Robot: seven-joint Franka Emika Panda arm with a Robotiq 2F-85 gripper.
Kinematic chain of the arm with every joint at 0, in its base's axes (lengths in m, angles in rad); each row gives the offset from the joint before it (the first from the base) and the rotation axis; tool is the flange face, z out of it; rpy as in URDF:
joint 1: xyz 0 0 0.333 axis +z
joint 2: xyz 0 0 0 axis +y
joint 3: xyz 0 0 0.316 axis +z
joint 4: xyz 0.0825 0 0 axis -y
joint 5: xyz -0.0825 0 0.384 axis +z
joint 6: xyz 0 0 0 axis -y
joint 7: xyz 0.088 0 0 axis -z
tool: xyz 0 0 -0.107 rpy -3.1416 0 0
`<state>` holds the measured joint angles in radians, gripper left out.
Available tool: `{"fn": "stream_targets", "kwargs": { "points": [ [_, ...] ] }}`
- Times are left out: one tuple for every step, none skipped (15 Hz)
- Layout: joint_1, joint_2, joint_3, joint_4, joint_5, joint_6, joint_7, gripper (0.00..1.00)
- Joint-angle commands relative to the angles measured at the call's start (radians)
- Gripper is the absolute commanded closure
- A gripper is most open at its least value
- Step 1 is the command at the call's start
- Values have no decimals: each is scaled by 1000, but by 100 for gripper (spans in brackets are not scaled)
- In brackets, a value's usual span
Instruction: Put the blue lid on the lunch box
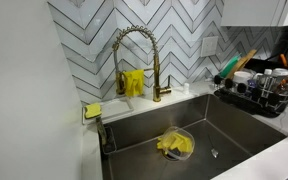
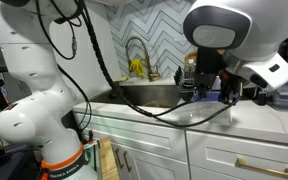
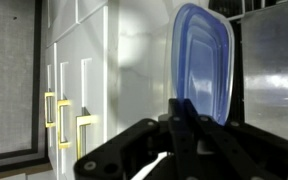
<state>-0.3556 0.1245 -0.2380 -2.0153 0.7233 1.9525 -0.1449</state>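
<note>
The white robot arm (image 2: pixel 39 95) fills much of an exterior view, its forearm reaching across the top of the picture to the end effector (image 2: pixel 202 78), which hangs over the white bench (image 2: pixel 234 118); white cabinet doors (image 3: pixel 79 90) with gold handles (image 3: pixel 62 122) lie to the left of the end effector in the wrist view; the steel sink (image 1: pixel 239 128) is set in the bench, beyond and to the left of the end effector as an exterior view shows it (image 2: pixel 149 92); the black dish rack (image 1: pixel 259 98) stands at the sink's edge, though how it lies from the end effector cannot be told; the gold faucet (image 1: pixel 134 50) rises behind the sink, well apart from the end effector; the lunch box (image 1: pixel 188 137), a clear container with something yellow in it, lies on the sink floor, apart from the end effector; the blue lid (image 3: pixel 202 62) is held roughly flat, reaching out from between the black fingers (image 3: pixel 174 125) in the wrist view; the end effector (image 3: pixel 187 112) is closed, pinching the blue lid by its rim.
</note>
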Motion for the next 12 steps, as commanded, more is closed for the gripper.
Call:
{"fn": "stream_targets", "kwargs": {
  "points": [
    [19,-22,-9,-44,30,48,-24,98],
    [20,-23,-9,-46,32,45,-25,98],
    [20,-24,-9,-44,35,34,-24,98],
    [19,-25,-11,-41,35,29,-20,98],
    [19,-26,-13,-40,33,36,-20,98],
    [18,-31,-15,-39,30,33,-16,98],
    [17,-38,-16,-39,27,34,-19,98],
    [16,-42,-18,-39,25,30,-18,98],
    [16,-47,-20,-38,23,28,-17,98],
    [16,-52,-22,-37,19,24,-14,98],
    [18,-58,-24,-38,12,25,-10,98],
    [18,-63,-25,-38,18,25,-15,98]
  ]
}}
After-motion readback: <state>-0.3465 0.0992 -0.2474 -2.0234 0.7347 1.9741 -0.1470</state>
